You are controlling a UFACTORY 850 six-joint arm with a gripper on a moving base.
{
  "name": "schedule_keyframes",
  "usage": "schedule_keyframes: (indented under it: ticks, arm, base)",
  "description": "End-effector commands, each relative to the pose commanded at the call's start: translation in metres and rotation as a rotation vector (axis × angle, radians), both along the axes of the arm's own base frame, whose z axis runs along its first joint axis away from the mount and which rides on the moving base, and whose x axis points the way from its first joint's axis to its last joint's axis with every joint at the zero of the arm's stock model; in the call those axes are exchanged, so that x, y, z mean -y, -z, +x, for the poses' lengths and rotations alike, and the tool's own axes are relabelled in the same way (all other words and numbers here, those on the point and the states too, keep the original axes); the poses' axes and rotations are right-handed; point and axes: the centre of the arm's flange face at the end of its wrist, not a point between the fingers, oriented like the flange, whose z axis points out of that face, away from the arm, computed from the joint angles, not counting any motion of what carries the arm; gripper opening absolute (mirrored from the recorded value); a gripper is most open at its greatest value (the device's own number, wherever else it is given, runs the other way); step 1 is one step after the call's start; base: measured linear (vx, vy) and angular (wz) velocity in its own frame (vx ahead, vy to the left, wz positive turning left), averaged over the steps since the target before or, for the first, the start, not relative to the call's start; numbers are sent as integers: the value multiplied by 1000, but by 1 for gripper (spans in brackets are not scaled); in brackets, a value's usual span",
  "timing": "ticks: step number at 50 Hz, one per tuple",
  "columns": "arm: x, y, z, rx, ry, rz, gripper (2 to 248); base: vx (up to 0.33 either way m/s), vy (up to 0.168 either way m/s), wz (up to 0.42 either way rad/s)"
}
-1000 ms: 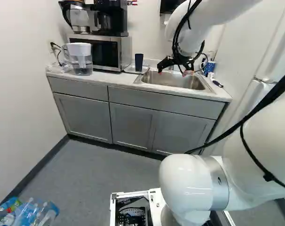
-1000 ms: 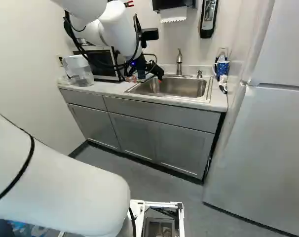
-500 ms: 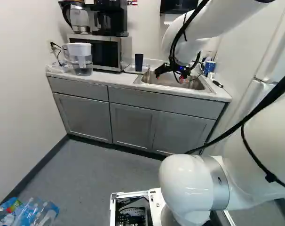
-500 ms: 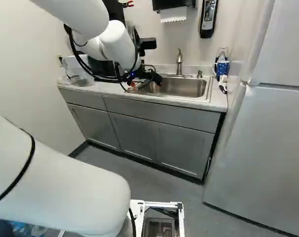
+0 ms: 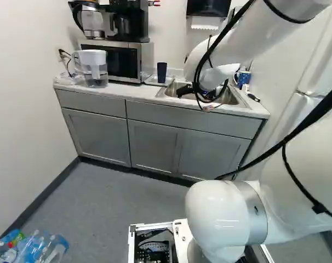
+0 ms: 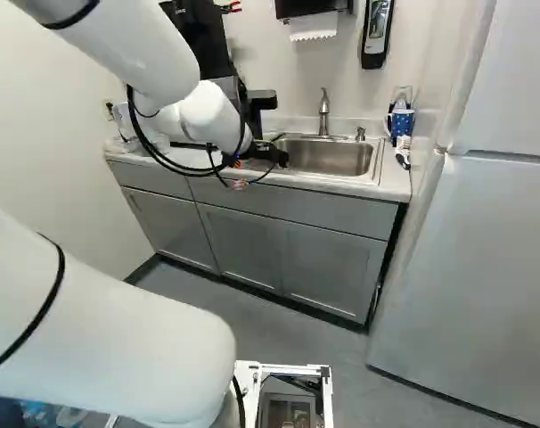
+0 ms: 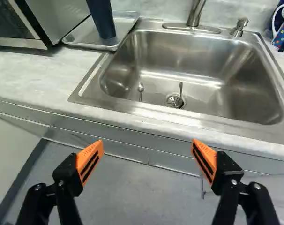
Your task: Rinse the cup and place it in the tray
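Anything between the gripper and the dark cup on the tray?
Nothing visible stands between the open gripper and the cup; only the low counter and sink corner lie along that line. Microwave is off to one side.

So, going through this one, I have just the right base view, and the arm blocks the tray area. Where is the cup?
Observer: The wrist view shows the dark blue cup standing on the tray, between the microwave and the sink.
Operator: Is the tool holding anything?
Observer: No, the tool is open, its orange pads wide apart with nothing between them.
Operator: Can you see down to the drain?
Observer: Yes, the drain shows, with a thin metal item at it.
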Motion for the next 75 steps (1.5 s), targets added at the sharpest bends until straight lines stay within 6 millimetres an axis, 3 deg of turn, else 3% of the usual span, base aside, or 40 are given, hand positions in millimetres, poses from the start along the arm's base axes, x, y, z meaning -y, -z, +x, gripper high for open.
schedule_keyframes:
  ticks: [37,75]
  arm:
    - [-22,89,-45,165,-50,-9,247]
    - [-35,140,-91,276,-83,-11,247]
  base:
    - [0,0,0]
    - [0,0,0]
